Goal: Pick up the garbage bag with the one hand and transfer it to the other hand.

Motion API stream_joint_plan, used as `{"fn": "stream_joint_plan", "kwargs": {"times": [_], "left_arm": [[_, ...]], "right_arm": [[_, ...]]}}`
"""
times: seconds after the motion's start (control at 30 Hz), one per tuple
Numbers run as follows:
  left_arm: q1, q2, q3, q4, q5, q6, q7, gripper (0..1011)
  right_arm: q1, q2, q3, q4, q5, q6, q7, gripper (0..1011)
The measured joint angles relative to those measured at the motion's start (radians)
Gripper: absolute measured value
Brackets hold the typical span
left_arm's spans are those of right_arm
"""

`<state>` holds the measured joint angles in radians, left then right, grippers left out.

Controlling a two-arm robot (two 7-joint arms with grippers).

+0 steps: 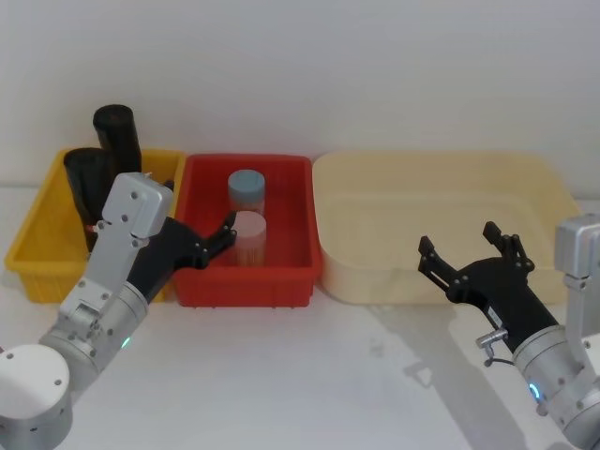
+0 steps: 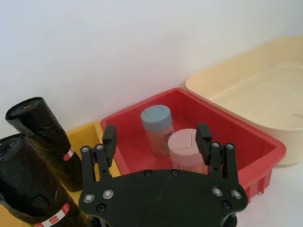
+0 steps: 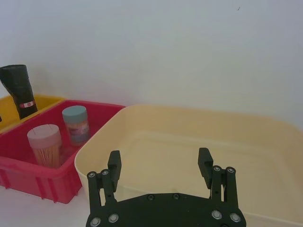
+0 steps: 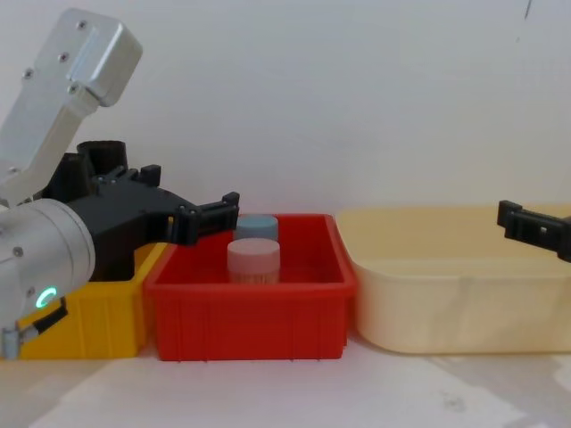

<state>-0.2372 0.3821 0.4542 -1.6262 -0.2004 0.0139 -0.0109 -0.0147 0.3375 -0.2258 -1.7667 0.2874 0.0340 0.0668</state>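
The pick-up is not yet begun. The garbage bag (image 1: 86, 187) stands upright in the yellow bin (image 1: 33, 258) beside a twin roll (image 1: 117, 131), untouched. The left pincer (image 2: 156, 139) hovers wide open and empty, seemingly aimed at the red bin (image 1: 291, 277). It likely needs to swing over a roll before closing. The right pincer (image 1: 461, 242) hangs open and empty near the beige tub (image 1: 375, 277).
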Motion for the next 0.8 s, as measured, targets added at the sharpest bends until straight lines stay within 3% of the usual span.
{"fn": "stream_joint_plan", "kwargs": {"times": [0.8], "left_arm": [[0.000,0.000,0.000,0.000,0.000,0.000,0.000,1000]], "right_arm": [[0.000,0.000,0.000,0.000,0.000,0.000,0.000,1001]]}}
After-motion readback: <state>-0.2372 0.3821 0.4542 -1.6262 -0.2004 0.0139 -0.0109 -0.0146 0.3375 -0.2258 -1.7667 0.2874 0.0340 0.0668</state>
